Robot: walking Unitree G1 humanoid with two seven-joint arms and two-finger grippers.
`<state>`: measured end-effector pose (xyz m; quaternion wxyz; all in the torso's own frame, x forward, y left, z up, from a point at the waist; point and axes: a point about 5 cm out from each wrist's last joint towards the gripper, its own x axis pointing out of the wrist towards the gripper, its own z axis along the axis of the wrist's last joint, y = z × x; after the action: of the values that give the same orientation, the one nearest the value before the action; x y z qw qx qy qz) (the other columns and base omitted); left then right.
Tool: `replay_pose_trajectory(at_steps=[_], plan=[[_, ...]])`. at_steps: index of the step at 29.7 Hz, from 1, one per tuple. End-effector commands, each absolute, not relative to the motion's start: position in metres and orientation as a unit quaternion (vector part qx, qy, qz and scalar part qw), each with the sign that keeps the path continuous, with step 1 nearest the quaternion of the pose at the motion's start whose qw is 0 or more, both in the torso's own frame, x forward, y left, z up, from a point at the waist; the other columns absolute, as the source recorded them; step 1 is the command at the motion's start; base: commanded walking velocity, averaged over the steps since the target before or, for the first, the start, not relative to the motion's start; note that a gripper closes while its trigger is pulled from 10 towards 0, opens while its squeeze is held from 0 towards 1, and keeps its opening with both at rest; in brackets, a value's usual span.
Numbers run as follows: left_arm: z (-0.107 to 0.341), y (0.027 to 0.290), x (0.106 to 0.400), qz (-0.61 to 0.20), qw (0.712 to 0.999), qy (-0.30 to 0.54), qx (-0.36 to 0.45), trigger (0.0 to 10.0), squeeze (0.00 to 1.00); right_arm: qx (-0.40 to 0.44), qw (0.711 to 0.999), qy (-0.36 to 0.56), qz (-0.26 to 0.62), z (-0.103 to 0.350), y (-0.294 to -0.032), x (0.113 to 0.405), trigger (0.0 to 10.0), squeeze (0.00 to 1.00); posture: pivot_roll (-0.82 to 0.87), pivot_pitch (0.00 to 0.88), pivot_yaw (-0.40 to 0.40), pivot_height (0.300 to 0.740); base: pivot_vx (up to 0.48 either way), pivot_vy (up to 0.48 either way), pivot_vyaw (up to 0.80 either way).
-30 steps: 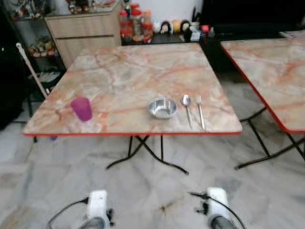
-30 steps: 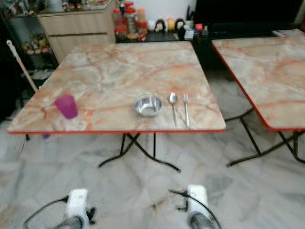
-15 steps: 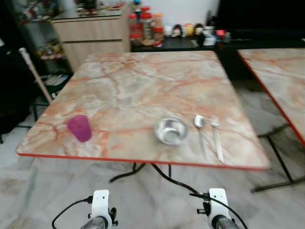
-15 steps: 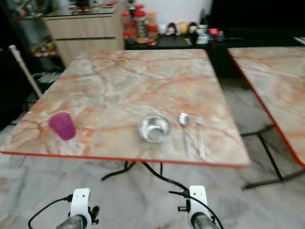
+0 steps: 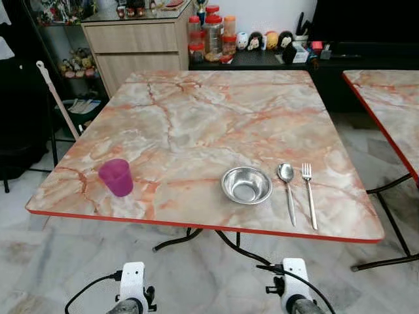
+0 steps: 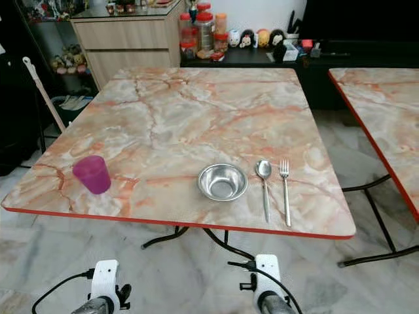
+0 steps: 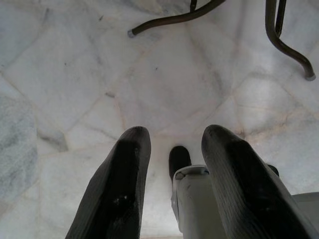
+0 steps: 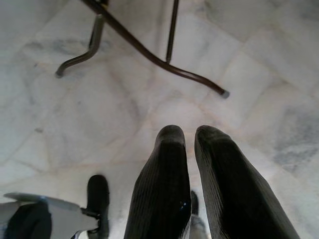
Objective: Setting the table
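Note:
A marble-patterned folding table (image 5: 196,118) with a red edge stands in front of me. Near its front edge, a purple cup (image 5: 116,176) sits at the left. To the right lie a steel bowl (image 5: 246,185), then a spoon (image 5: 287,190) and a fork (image 5: 308,199) side by side. Both arms hang low below the table's front edge. My left gripper (image 7: 175,132) points at the floor, open and holding nothing. My right gripper (image 8: 190,130) also points at the floor, its fingers close together with nothing between them.
A second marble table (image 5: 393,111) stands at the right with a floor gap between. Behind are a wooden cabinet (image 5: 137,46), jars (image 5: 213,29) and a dark low shelf (image 5: 288,59). A broom handle (image 5: 55,98) leans at the left. Black table legs (image 5: 196,239) cross underneath.
The whole view has shifted and sharpened: the camera has come closer to the table. The cup, bowl, spoon and fork keep their places on it.

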<state>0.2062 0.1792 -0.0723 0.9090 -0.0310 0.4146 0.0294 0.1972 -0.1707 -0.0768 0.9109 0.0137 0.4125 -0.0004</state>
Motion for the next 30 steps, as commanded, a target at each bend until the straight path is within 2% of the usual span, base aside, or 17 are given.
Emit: replay_pose_trajectory(at_steps=[1,6,11,15,18,20,26,30], plan=[[-0.074,0.185,0.201,0.036,0.908,0.417,-0.030,10.0,0.00,0.018,0.908,0.418,-0.007,-0.077,-0.172,0.196,10.0,0.00,-0.01,0.000,0.041,0.714,0.000,0.000,0.00],[-0.072,0.190,0.201,0.045,0.917,0.394,-0.041,10.0,0.00,0.018,0.908,0.419,-0.008,-0.078,-0.172,0.195,10.0,0.00,-0.01,0.000,0.043,0.714,0.000,0.000,0.00],[-0.062,0.208,0.202,0.082,0.942,0.320,-0.057,10.0,0.00,0.014,0.907,0.421,-0.008,-0.079,-0.174,0.194,10.0,0.00,0.02,0.000,0.037,0.714,0.000,0.000,0.00],[-0.047,0.216,0.204,0.077,0.966,0.241,-0.052,10.0,0.00,0.014,0.907,0.421,-0.005,-0.079,-0.174,0.193,10.0,0.00,0.02,0.000,0.033,0.714,0.000,0.000,0.00],[-0.047,0.216,0.204,0.077,0.966,0.240,-0.052,10.0,0.00,0.014,0.907,0.421,-0.005,-0.079,-0.174,0.193,10.0,0.00,0.02,0.000,0.033,0.714,0.000,0.000,0.00],[-0.017,0.221,0.211,0.089,0.987,0.130,-0.041,10.0,0.00,0.023,0.907,0.421,-0.023,-0.077,-0.179,0.196,10.0,0.00,0.07,0.000,0.023,0.714,0.000,0.000,0.00],[0.018,0.213,0.206,0.076,0.996,0.042,-0.031,10.0,0.00,0.019,0.908,0.419,-0.022,-0.076,-0.182,0.198,10.0,0.00,0.08,0.001,0.022,0.714,0.000,0.000,0.00],[0.034,0.204,0.207,0.057,0.998,0.014,-0.027,10.0,0.00,0.017,0.907,0.419,-0.018,-0.076,-0.181,0.198,10.0,0.00,0.08,0.001,0.022,0.714,0.000,0.000,0.00]])
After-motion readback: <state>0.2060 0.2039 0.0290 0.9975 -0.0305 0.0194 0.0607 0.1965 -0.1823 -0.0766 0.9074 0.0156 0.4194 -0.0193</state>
